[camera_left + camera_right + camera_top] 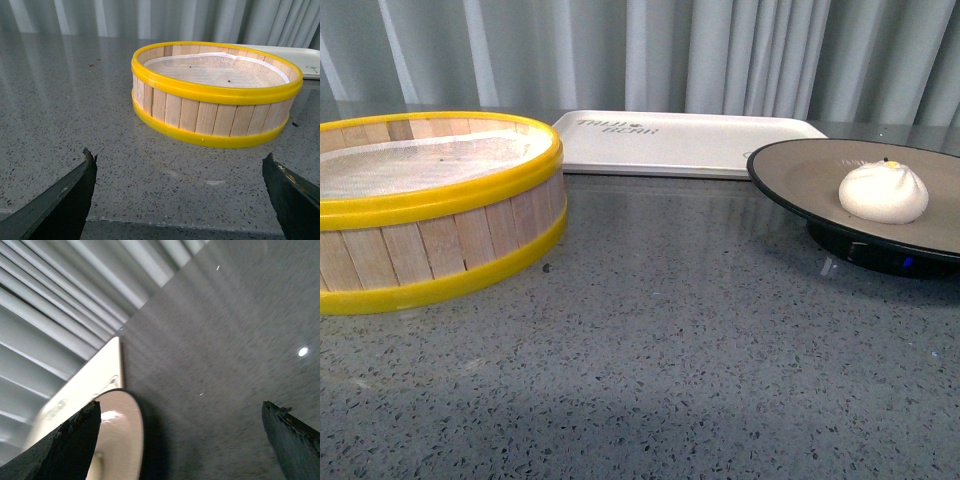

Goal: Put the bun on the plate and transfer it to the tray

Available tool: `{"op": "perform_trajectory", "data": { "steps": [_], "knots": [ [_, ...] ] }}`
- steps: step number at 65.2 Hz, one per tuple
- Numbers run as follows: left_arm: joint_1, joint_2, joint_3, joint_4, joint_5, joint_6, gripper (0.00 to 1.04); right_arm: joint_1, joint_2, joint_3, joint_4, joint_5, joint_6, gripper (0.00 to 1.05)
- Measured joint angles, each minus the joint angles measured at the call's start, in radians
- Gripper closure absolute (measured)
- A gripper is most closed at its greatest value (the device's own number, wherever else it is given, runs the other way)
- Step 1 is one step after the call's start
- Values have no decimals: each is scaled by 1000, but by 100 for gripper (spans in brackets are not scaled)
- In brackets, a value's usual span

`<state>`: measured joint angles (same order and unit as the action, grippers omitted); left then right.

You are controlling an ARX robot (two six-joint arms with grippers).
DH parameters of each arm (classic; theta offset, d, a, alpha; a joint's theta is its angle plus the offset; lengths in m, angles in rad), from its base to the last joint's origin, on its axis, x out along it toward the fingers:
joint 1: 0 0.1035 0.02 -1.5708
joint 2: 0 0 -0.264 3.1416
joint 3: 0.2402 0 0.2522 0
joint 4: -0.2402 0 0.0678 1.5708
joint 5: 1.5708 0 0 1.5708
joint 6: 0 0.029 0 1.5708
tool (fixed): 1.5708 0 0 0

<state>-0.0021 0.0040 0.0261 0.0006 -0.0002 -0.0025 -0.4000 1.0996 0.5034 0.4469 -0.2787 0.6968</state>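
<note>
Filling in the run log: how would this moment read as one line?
bun on plate | plate on table, not on tray | steamer basket: no bun | left gripper open | right gripper open

A: We see a polished, speckled grey stone table (pixel 670 350). And the basket (pixel 430 215)?
B: Wooden slats, glossy yellow bands, white mesh cloth inside. At three o'clock we find the plate (pixel 800 175) matt beige, the bun (pixel 883 192) pleated.
</note>
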Motion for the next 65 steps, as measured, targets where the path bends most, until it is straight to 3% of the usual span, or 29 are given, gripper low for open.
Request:
{"op": "perform_trajectory", "data": {
  "steps": [11, 18, 41, 55, 65],
  "knots": [
    [0, 0, 0, 0, 0, 0, 7, 45, 59, 59, -42, -132, 322, 8],
    [0, 0, 0, 0, 0, 0, 7, 63, 78, 80, -63, -183, 411, 8],
    [0, 0, 0, 0, 0, 0, 7, 30, 189, 119, -109, -257, 456, 8],
    [0, 0, 0, 0, 0, 0, 7, 87, 320, 201, -63, -323, 486, 8],
    [0, 0, 0, 0, 0, 0, 7, 164, 325, 202, -63, -310, 515, 8]
  ]
}}
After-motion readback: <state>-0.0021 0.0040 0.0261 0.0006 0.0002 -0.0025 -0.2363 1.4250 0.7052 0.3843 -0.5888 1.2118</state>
